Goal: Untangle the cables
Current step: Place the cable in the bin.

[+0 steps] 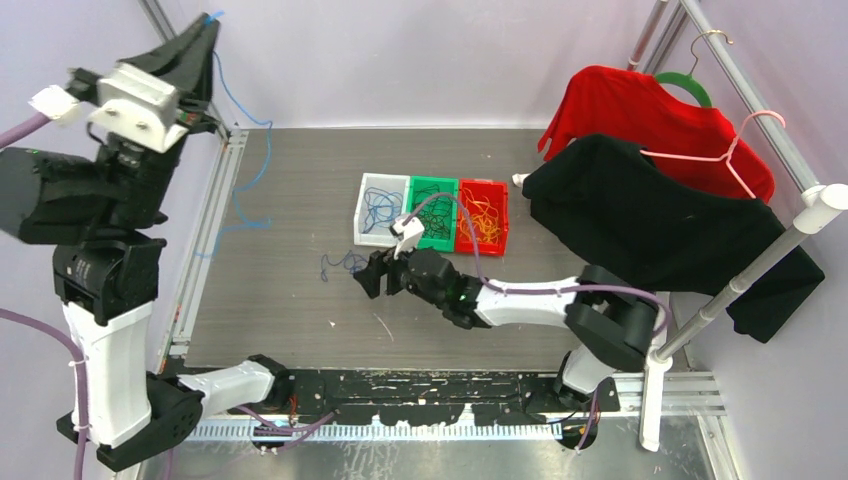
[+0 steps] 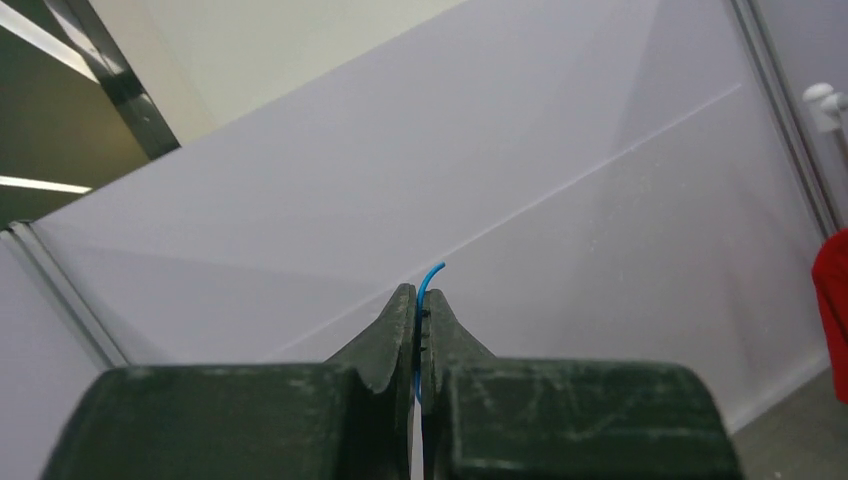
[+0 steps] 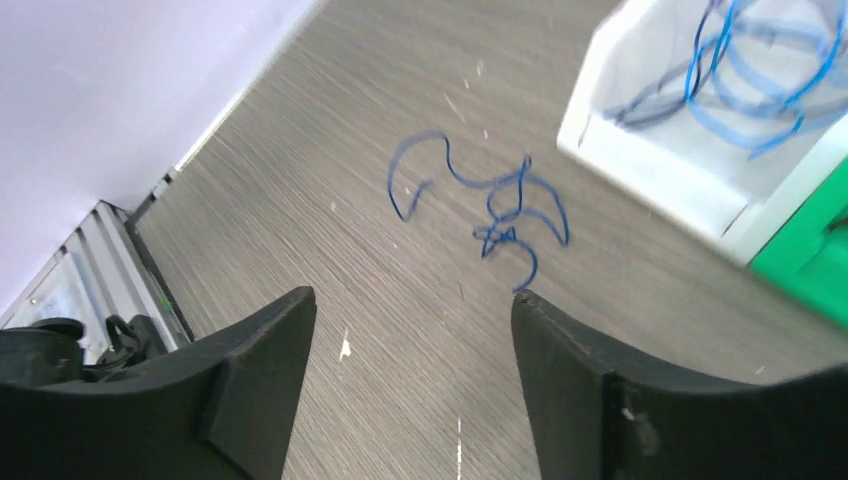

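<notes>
High at the upper left my left gripper point(image 1: 208, 22) point(image 2: 417, 290) is shut on a thin light-blue cable point(image 1: 256, 150) point(image 2: 428, 277). The cable hangs down from it to the table's left edge. A small dark-blue cable tangle point(image 1: 343, 262) point(image 3: 490, 200) lies on the grey table left of the bins. Just right of that tangle my right gripper point(image 1: 368, 278) point(image 3: 413, 300) stands open over bare table, nothing between its fingers. More cables lie sorted in a white bin point(image 1: 364, 218) point(image 3: 650, 170), a green bin point(image 1: 441, 184) and a red bin point(image 1: 491, 187).
A black garment point(image 1: 650, 225) and a red garment point(image 1: 650, 115) hang on a rack at the right, with the black one draping over the table's right side. A metal rail point(image 1: 205, 240) runs along the table's left edge.
</notes>
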You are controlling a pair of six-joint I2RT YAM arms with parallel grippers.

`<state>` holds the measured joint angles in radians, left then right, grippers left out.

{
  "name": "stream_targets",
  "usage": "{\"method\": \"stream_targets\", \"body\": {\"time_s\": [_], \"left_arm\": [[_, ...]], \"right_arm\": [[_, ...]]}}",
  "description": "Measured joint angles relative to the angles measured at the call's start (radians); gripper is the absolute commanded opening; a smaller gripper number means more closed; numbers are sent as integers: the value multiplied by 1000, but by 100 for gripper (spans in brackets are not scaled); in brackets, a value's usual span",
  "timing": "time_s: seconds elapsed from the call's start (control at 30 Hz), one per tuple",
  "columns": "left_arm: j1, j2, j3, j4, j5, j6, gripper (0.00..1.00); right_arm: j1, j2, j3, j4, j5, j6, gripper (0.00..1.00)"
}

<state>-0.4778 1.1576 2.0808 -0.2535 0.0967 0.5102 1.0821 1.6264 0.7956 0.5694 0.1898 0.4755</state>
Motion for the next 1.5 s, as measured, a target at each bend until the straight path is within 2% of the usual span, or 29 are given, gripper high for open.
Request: {"method": "stream_targets", "body": {"time_s": [0.13, 0.27, 0.3, 0.4, 0.43, 0.67, 1.0, 1.17, 1.5], "left_arm": [[0, -14, -74, -60, 14, -4, 0], [0, -33, -167, -105, 32, -8, 0], [0, -31, -183, -113, 35, -10, 0], [0, -21, -226, -148, 39, -28, 0], [0, -16, -232, -157, 39, -35, 0], [0, 32, -237, -204, 43, -116, 0], [0, 204, -281, -172, 3, -155, 0], [0, 304, -295, -147, -24, -138, 0], [0, 351, -407, -14, -71, -6, 0]], "right_arm": [[-4, -114, 33, -50, -25, -80, 86], [-5, -172, 117, -91, -94, -165, 85], [-5, -178, 142, -97, -113, -185, 81], [-7, -175, 206, -122, -129, -228, 57], [-9, -169, 230, -134, -118, -240, 54], [-76, -61, 348, -171, 50, -257, 56], [-241, -62, 230, -204, 8, -134, 57], [-252, -114, 124, -214, 4, -105, 57], [-279, -303, -53, -220, 35, -67, 57]]}}
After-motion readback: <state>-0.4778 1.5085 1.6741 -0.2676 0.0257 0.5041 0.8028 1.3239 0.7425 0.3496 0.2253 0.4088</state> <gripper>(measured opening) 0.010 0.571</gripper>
